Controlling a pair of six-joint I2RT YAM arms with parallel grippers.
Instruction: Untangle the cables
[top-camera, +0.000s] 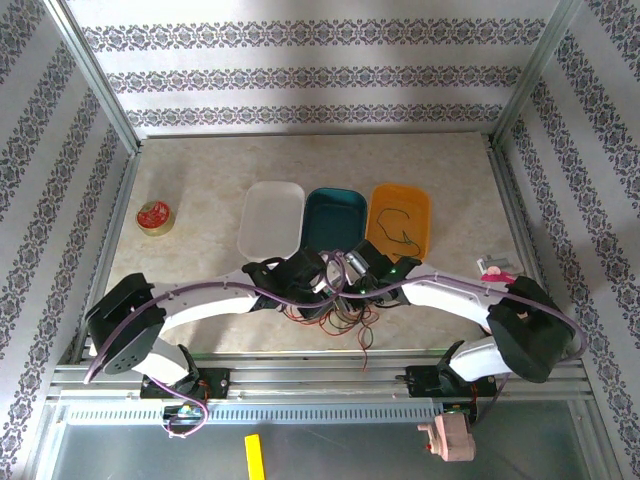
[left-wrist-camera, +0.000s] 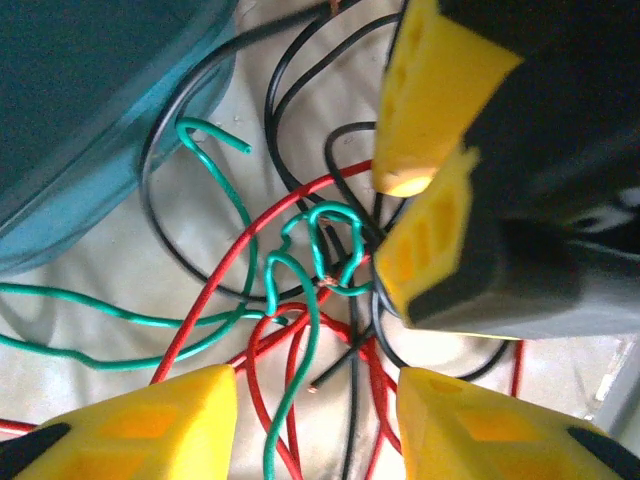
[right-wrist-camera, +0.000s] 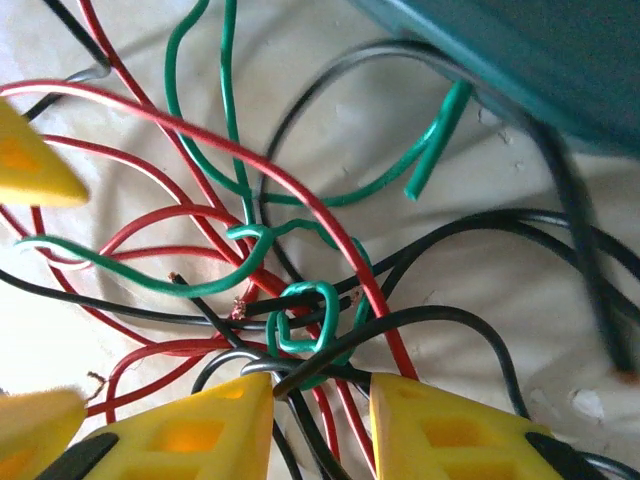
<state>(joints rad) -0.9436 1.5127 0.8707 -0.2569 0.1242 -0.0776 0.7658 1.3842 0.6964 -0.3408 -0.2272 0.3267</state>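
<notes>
Because the thin red, green and black cables (top-camera: 338, 318) lie knotted on the tabletop (top-camera: 200, 180) at six o'clock of the teal plastic tray (top-camera: 348, 222), the left fingers (left-wrist-camera: 150, 420) hang spread over them, and the right fingers (right-wrist-camera: 190, 430) sit parted astride a black strand.

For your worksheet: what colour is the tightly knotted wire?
Green; the knotted wire shows best from the right wrist.

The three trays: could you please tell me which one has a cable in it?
The orange tray, rightmost, holds a thin dark cable; the white tray and teal tray look bare.
</notes>
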